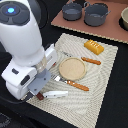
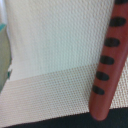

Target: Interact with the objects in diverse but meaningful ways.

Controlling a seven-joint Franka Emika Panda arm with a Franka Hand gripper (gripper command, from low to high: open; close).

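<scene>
Exterior view: white Panda arm point(image 1: 22, 47) fills this view's left half, bent low over the near-left corner of the woven placemat point(image 1: 107, 85). The gripper point(image 1: 41, 89) sits down at the mat's left edge, fingers mostly hidden by the wrist body, but they are apart. A white flat fish-like piece point(image 1: 55, 93) lies on the mat just beside the gripper, toward the exterior view's right; contact can't be made out. Tan round plate point(image 1: 72, 68) sits mid-mat, near the arm but clear of it. An orange-handled utensil point(image 1: 75, 85) lies diagonally just below the plate, its metal end pointing toward the gripper; fork or knife is not resolvable. Another orange-handled utensil is at the plate's right, well apart from the gripper. Yellow-orange ridged bread block point(image 1: 94, 47) is further back on the mat, the farthest of these from the gripper. Behind the mat, a brown board point(image 1: 57, 21) carries two dark grey pots point(image 1: 95, 14) and a bowl cut off at the frame edge. Wrist view: close on the mat's weave, with a red rod-like part with black bars point(image 2: 107, 65) running across the frame, identity unclear. The claw is open.
</scene>
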